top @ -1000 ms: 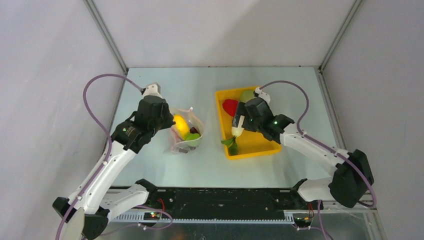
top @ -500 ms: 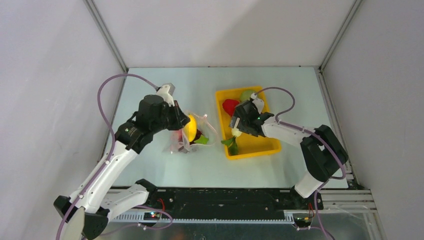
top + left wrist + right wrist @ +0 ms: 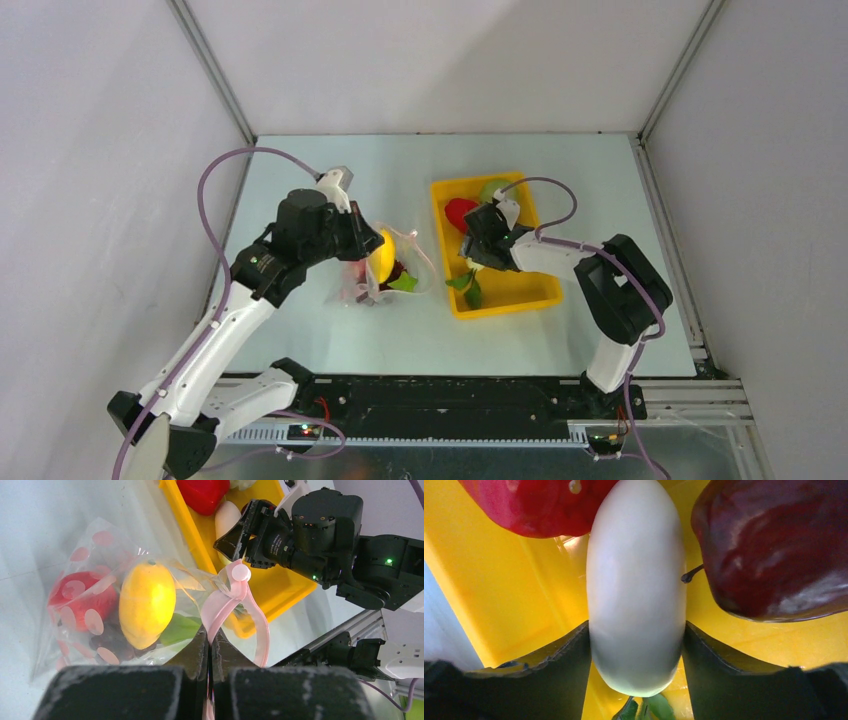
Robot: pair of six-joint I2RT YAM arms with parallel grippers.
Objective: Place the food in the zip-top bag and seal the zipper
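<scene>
Pale table [image 3: 330, 170]: left end effector [image 3: 210, 642] clenched on seemingly the zipper [image 3: 225, 598] of the part-filled zip-top bag [image 3: 100, 540]; right end effector [image 3: 636, 637] clamps the white radish [image 3: 636, 580]; apple [image 3: 774, 545], pepper [image 3: 539, 505] unbagged.

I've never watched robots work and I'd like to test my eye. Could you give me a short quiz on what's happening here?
1. True or false: the white radish lies inside the bag.
2. What is the left gripper pinching? A) the pink zipper strip B) the yellow fruit C) a purple cable
3. Fill in the blank: the right gripper has its fingers on both sides of the radish, which lies in a yellow ____.

Key: 1. False, it is outside the bag, between the right gripper's fingers. 2. A. 3. tray.
</scene>
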